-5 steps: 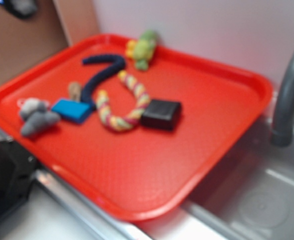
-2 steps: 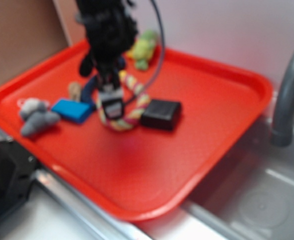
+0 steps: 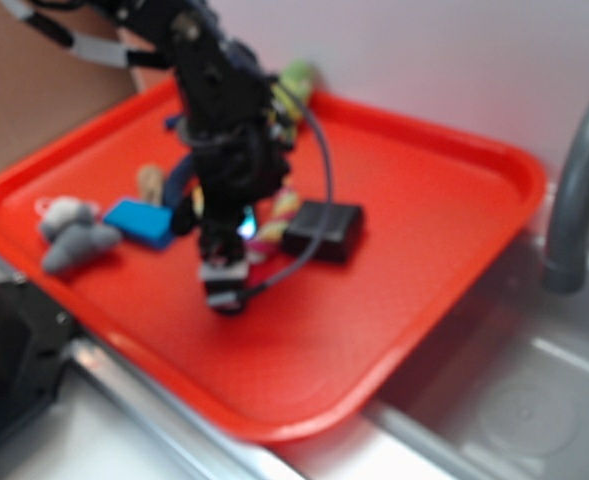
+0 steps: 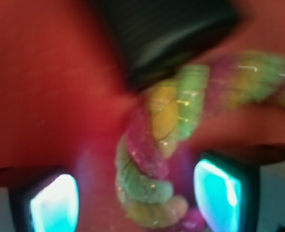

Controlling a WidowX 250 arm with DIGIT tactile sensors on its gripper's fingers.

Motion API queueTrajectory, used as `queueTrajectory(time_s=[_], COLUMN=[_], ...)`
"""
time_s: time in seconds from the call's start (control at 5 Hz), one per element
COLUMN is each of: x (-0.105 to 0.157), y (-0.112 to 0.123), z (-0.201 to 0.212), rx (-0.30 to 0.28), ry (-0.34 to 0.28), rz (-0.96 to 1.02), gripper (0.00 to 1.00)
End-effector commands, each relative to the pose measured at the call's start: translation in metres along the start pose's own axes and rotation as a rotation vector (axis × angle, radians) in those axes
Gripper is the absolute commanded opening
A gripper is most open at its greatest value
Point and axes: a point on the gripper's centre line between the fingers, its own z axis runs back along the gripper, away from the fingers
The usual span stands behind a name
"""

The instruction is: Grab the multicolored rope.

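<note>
Closest to you in the wrist view, the gripper (image 4: 135,203) stands spread open, one glowing fingertip pad (image 4: 54,203) on the left and one on the right, with the multicolored rope (image 4: 166,159) lying between them on the red tray (image 4: 45,87). Neither pad seems to press on the rope — though the picture is blurred, so take that with some care. Here the rope's long axis climbs from the gap between the fingers up toward the black block (image 4: 166,34), then bends off to the right just under that block, near enough that it looks to touch its corner.

From the exterior view, you see the gripper (image 3: 224,285) low over the tray (image 3: 424,250), just left of the black block (image 3: 322,230). The arm covers most of the rope (image 3: 279,208) — only a short pink and yellow stretch shows, right beside the block's left edge, running up and away from it.

Farther left of the block lie the blue block (image 3: 141,221) and the grey plush (image 3: 74,238). A bit of the navy rope (image 3: 177,178) peeks out behind the arm, and beyond the block, at the tray's far rim, sits the green and yellow plush toy (image 3: 296,82).
</note>
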Motion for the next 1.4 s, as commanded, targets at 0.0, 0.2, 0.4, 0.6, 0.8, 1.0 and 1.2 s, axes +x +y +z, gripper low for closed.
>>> queueTrajectory(time_s=[0.0, 0.2, 0.4, 0.6, 0.8, 1.0, 1.2], x=[-0.004, -0.003, -0.003, -0.008, -0.029, -0.047, -0.058], y=[-0.012, -0.014, -0.014, -0.010, 0.008, -0.002, -0.013], z=[-0.001, -0.001, -0.001, 0.017, 0.068, 0.119, 0.169], rx=[-0.025, -0.040, -0.009, 0.054, 0.087, 0.142, 0.159], ry=[-0.013, -0.006, 0.022, 0.054, 0.038, 0.029, 0.021], rz=[0.021, 0.039, 0.051, 0.154, 0.397, 0.623, 0.807], gripper=[0.00, 0.00, 0.00, 0.00, 0.00, 0.00, 0.00])
